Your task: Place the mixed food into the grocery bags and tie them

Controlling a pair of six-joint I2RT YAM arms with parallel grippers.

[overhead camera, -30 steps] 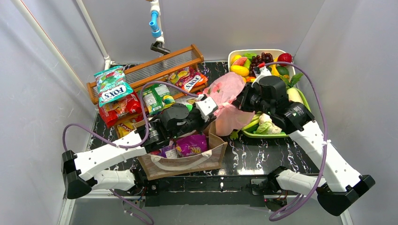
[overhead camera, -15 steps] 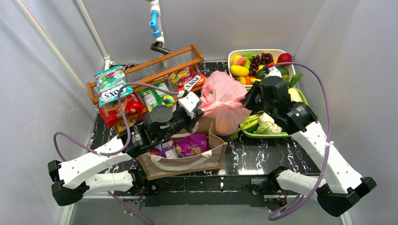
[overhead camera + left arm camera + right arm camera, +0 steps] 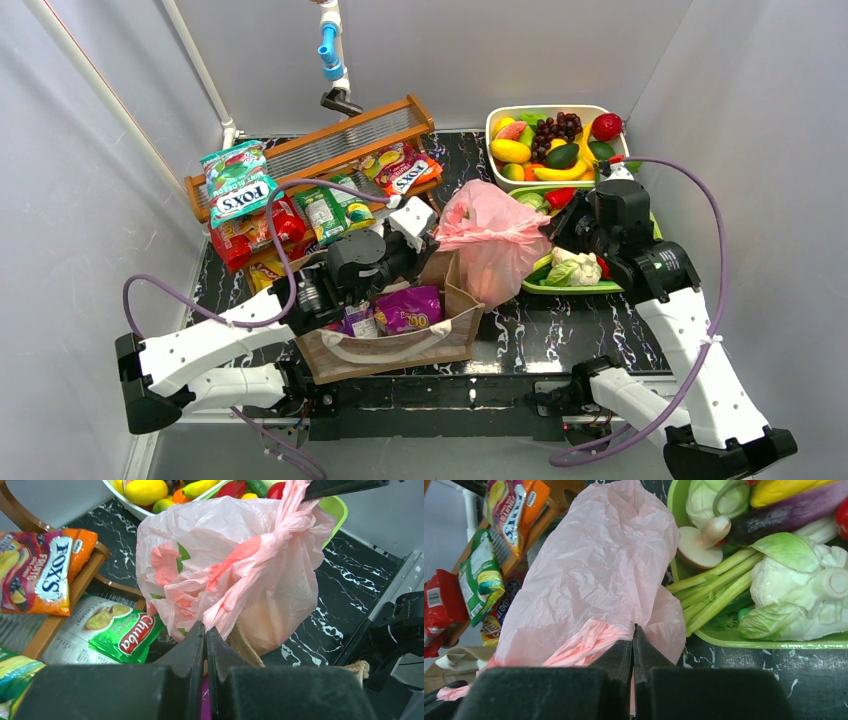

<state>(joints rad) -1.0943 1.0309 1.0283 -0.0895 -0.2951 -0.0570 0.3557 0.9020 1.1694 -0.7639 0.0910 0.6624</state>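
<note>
The left gripper (image 3: 205, 628) and right gripper (image 3: 633, 629) each clenched a twisted handle of the thin translucent pink plastic bag (image 3: 490, 240), knot apparently forming; the boxy brown tote (image 3: 390, 351), near-left, stood open.

I've got the thin translucent pink plastic bag (image 3: 235, 565) in front: pale pink, with red fruit prints and green leaf marks. The glossy black tabletop (image 3: 560, 320) runs with white marble veins. My left hand (image 3: 205, 630) is matte black. The boxy woven tote (image 3: 400, 348) is brown and the foil snack packet (image 3: 408, 308) purple. The flat foil packet (image 3: 127, 635) is green with a red logo. The plastic tray (image 3: 744, 637) is lime green.
</note>
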